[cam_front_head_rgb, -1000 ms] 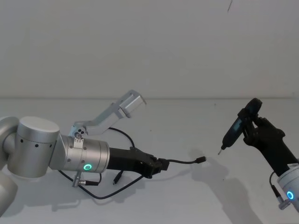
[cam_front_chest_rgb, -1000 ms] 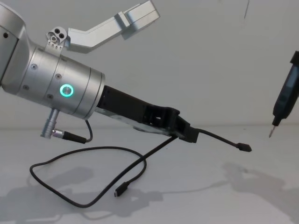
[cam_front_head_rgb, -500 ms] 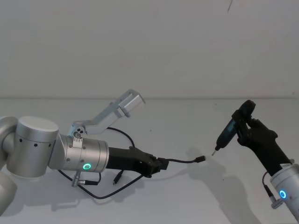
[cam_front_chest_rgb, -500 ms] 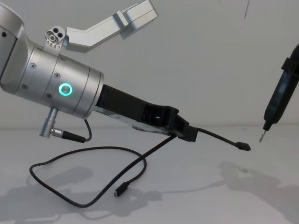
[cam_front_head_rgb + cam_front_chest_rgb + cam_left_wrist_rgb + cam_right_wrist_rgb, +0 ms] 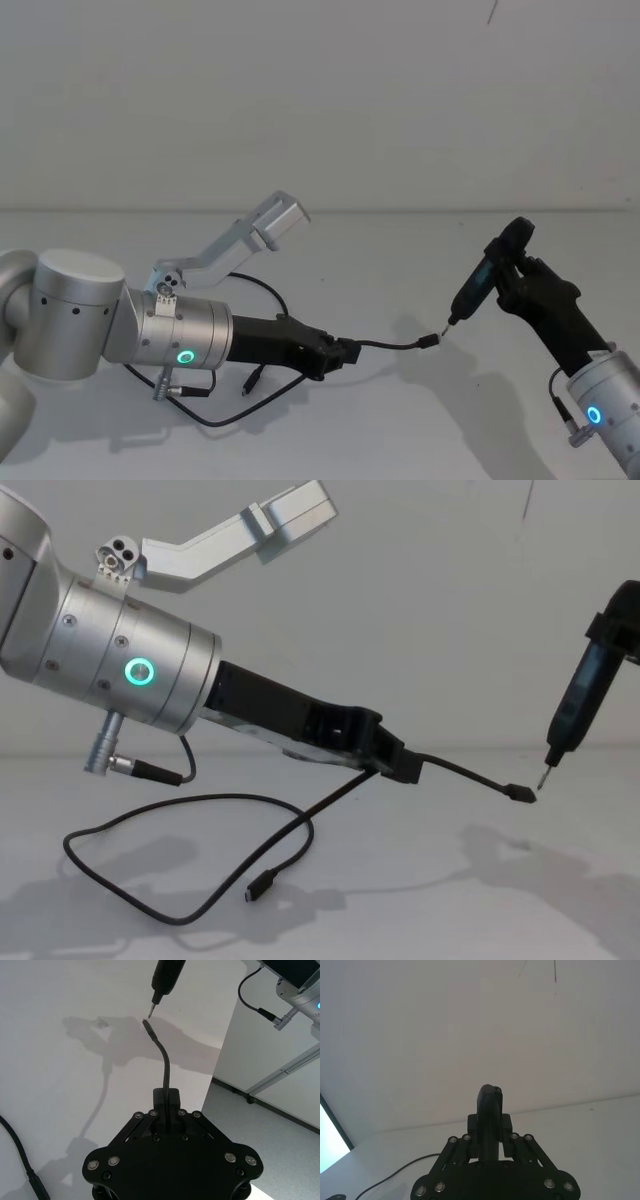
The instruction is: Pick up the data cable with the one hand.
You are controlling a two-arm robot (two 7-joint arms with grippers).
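My left gripper (image 5: 345,355) (image 5: 400,765) (image 5: 166,1097) is shut on the data cable (image 5: 470,777) a short way from one end. That end sticks out to the right in the air, finishing in a small plug (image 5: 430,341) (image 5: 148,1027). The cable's long part (image 5: 180,810) sags to the table and loops there, and its other plug (image 5: 262,887) lies flat. My right gripper (image 5: 515,280) (image 5: 490,1127) is shut on a slim black tool (image 5: 480,285) (image 5: 578,705) (image 5: 167,975). The tool's metal tip hangs just above the raised plug.
The white table (image 5: 400,430) runs back to a plain wall. A silver bracket (image 5: 270,225) juts up from my left wrist, and a short wire with a barrel connector (image 5: 130,768) hangs under it. The left wrist view shows the table's edge (image 5: 220,1060), with floor beyond.
My right arm has carried the tool left and down, bringing its tip close to the raised plug. The left gripper and the cable have stayed put.
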